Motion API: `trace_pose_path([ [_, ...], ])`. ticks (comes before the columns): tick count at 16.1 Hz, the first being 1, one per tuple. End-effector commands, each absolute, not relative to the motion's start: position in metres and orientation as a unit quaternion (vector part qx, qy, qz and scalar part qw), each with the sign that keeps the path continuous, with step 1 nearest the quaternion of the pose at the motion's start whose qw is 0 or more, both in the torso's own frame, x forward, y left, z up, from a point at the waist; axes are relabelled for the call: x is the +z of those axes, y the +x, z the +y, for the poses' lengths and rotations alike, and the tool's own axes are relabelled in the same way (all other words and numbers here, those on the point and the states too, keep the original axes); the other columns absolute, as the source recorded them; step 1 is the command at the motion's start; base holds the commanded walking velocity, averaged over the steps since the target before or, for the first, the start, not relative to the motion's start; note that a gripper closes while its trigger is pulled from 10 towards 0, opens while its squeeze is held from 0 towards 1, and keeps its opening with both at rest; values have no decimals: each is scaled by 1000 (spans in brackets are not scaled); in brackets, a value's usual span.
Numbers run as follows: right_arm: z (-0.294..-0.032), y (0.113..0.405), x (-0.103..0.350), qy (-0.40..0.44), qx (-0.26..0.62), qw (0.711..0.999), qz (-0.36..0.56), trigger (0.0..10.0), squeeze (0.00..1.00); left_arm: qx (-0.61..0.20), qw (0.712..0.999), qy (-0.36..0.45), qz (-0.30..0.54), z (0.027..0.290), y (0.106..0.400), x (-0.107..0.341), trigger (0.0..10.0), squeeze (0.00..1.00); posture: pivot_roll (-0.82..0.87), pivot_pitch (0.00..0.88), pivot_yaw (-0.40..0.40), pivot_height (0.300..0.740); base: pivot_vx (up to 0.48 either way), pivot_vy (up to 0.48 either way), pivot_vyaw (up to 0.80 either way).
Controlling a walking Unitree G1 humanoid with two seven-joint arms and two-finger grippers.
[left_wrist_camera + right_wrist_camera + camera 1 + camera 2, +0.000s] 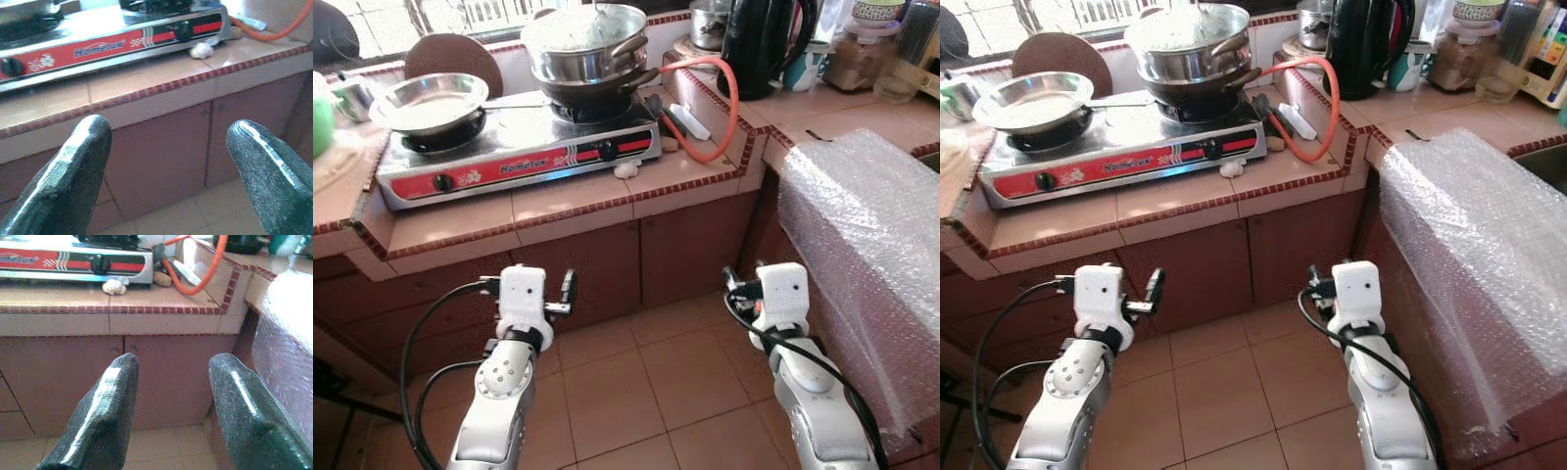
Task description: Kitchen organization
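Note:
A red and silver two-burner stove [509,149] sits on the tiled counter [578,201]. On its left burner rests a shallow steel pan [429,101]. The right burner carries a lidded steel pot [587,44] stacked on a dark wok. A small white lump [625,169] lies by the stove's front corner. My left gripper [166,142] and right gripper [173,372] are held out in front of the counter, at about counter height. Both are open and hold nothing.
An orange gas hose [729,98] loops off the stove's right side. A black kettle [759,44], a mug and jars [862,54] stand at the back right. A bubble-wrapped block [862,255] juts out close beside my right arm. Tiled floor [646,392] lies below.

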State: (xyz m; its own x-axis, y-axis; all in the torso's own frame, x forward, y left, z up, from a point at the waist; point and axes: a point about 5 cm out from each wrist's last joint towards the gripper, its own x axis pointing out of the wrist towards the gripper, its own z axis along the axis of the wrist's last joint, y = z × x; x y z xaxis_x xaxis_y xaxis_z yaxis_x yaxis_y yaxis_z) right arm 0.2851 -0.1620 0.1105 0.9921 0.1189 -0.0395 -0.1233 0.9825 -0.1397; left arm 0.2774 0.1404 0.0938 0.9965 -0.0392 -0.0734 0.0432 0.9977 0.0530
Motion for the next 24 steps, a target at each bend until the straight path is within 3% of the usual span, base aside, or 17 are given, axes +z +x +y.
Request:
trace_pose_path([
  [1, -157, 289, 113, -67, 75, 995, 14, 10000, 0, -2, 999, 39, 30, 148, 275, 96, 10000, 0, -157, 67, 38, 740, 0, 0, 0],
  [15, -145, 292, 104, -53, 87, 994, 23, 10000, 0, 29, 997, 59, 30, 164, 264, 99, 10000, 0, -95, 75, 55, 740, 0, 0, 0],
  [24, -150, 291, 104, -55, 76, 995, 24, 10000, 0, 19, 998, 53, 28, 161, 268, 101, 10000, 0, -124, 76, 64, 740, 0, 0, -766],
])
